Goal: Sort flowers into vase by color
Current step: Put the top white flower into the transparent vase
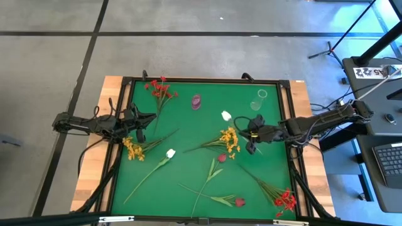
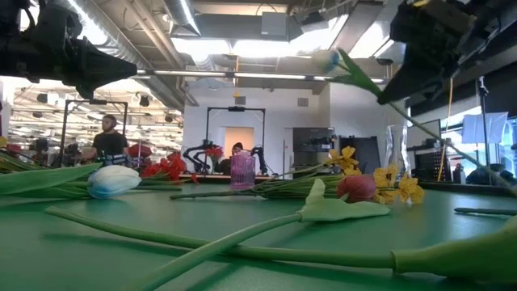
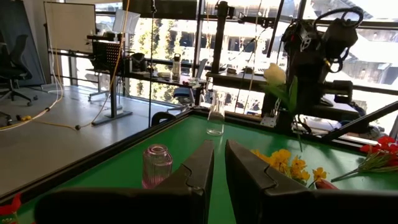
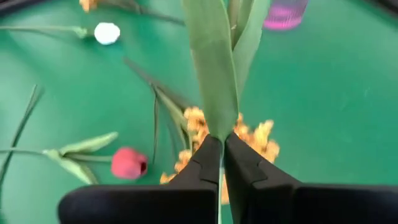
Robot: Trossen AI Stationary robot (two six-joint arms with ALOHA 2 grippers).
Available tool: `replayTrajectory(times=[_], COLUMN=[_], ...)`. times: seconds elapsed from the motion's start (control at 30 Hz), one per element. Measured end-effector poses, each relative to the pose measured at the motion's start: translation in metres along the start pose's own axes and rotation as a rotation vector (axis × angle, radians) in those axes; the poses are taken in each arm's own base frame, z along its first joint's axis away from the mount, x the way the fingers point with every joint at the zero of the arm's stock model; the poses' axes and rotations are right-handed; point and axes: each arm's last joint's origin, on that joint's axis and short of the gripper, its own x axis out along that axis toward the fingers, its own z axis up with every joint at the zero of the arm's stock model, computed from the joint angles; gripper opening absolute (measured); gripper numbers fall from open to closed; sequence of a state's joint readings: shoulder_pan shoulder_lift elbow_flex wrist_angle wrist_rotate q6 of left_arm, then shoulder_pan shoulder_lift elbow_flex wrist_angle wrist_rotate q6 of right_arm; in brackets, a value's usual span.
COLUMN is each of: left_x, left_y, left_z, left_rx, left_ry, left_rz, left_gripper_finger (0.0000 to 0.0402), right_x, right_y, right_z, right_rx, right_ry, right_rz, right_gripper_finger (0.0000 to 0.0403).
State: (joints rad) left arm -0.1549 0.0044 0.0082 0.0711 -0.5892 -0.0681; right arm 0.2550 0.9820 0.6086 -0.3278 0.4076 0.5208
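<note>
Right gripper, raised over the yellow flowers on the worktop, clamped on a white bud's stem; left gripper, nearly closed and empty, extended at the left edge.

green mat, pink vase, perhaps clear vase

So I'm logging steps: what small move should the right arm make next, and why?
Probably carry it toward the clear vase: the right gripper is shut on a white flower lifted off the mat, and that vase stands empty nearby.
</note>
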Motion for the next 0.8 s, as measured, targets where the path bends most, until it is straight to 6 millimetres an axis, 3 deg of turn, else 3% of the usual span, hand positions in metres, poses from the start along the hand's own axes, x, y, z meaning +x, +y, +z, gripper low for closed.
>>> replayTrajectory(times=[0.23,0.53,0.8], left_x=[0.0,0.0,0.0], left_y=[0.0,0.0,0.0], left_z=[0.0,0.0,0.0], left_rx=[0.0,0.0,0.0], left_ry=[0.0,0.0,0.0], left_rz=[0.0,0.0,0.0], left_gripper_finger=[0.0039,0.0039,0.0039], right_x=[-0.013,-0.049,-0.074], right_y=[-0.003,-0.018,-0.034], right_z=[0.012,0.026,0.032], right_rx=[-0.036,0.012,0.055], right_ry=[-0.147,-0.372,-0.529], right_rz=[-0.038,-0.13,-0.348], right_gripper_finger=[0.0007,0.0004,0.0003])
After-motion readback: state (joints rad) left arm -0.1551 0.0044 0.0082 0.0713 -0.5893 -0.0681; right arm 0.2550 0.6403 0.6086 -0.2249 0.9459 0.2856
